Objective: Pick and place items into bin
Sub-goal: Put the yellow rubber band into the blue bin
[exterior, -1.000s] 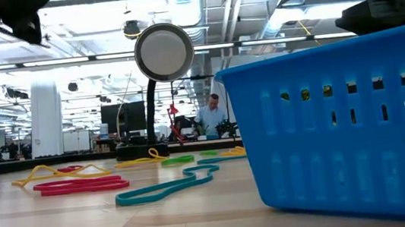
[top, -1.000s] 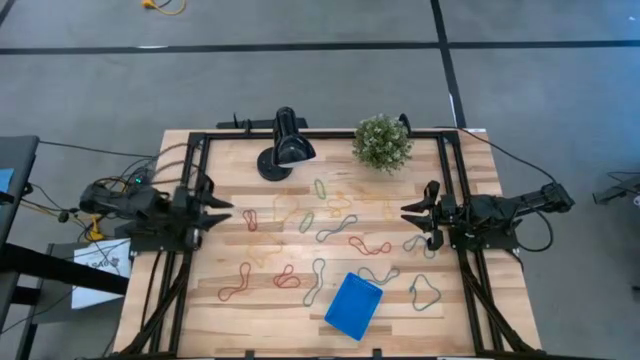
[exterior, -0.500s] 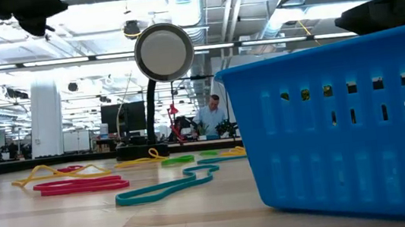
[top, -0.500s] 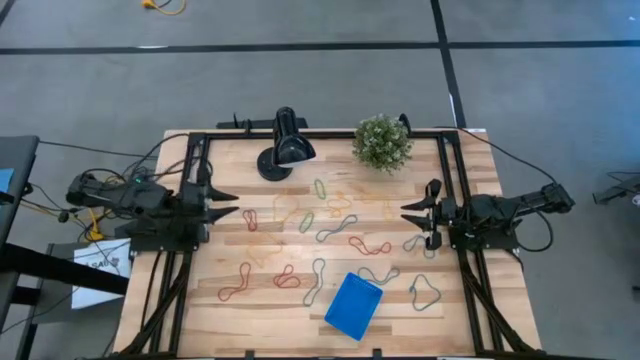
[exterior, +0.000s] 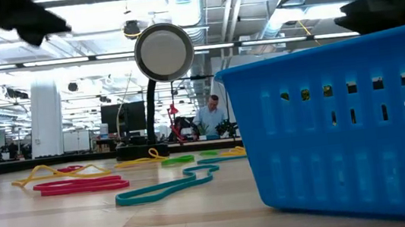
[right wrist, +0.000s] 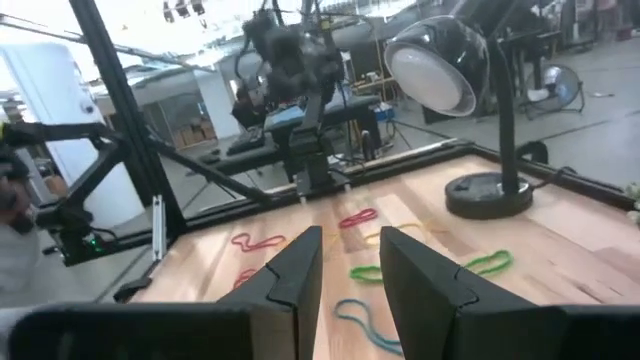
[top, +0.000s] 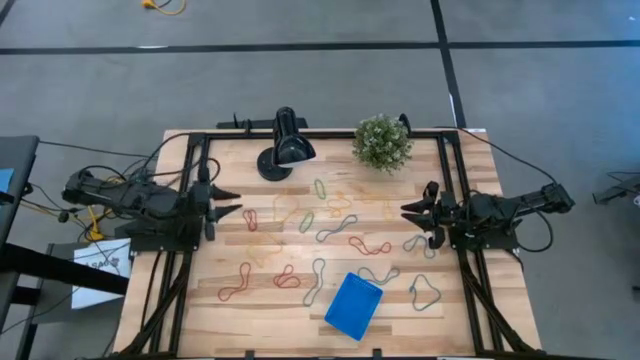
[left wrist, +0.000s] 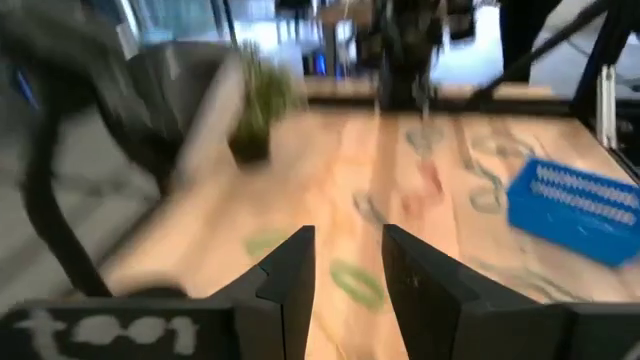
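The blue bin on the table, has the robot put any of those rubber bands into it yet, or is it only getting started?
Only starting. The blue bin looks empty from above. Nothing is in hand: the left gripper and right gripper are open and empty, above the table's side edges. All the rubber bands remain scattered on the wooden table.

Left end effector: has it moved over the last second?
Yes. The left end effector has swung toward the table's far edge, nearer the black lamp; the fingers stay apart, holding nothing.

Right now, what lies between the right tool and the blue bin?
In the high view, only a red band and a grey band on bare wood lie between the right tool and the blue bin; another grey loop sits just off that line.
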Tool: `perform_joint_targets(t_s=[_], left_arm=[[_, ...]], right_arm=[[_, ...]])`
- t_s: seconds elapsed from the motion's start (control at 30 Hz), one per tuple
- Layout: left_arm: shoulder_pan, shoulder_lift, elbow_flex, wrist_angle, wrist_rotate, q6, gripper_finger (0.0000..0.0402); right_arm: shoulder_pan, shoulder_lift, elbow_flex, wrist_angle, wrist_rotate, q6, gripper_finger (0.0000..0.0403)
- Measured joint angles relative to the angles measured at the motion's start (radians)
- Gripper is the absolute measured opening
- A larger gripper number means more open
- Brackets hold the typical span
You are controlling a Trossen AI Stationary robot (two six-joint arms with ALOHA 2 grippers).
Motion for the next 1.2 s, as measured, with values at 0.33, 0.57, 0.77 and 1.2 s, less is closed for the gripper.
perform_joint_targets(t_s=[0.33,0.57,0.77,1.2], left_arm=[[0.0,0.283,-0.001,-0.025,0.096,-0.173,0.0109],[0.0,0.54,-0.001,0.047,0.09,-0.069,0.0109],[0.007,0.697,-0.001,0.081,0.149,-0.026,0.0109],[0.313,0.87,0.036,0.159,0.501,0.314,0.0109]], right_arm=[[-0.037,0.012,0.011,0.211,-0.032,-0.277,0.0098],[-0.037,0.054,0.013,0.133,-0.032,-0.23,0.0098],[-0.037,0.061,0.015,0.123,-0.032,-0.228,0.0098],[-0.037,0.06,0.016,0.164,-0.032,-0.227,0.0098]])
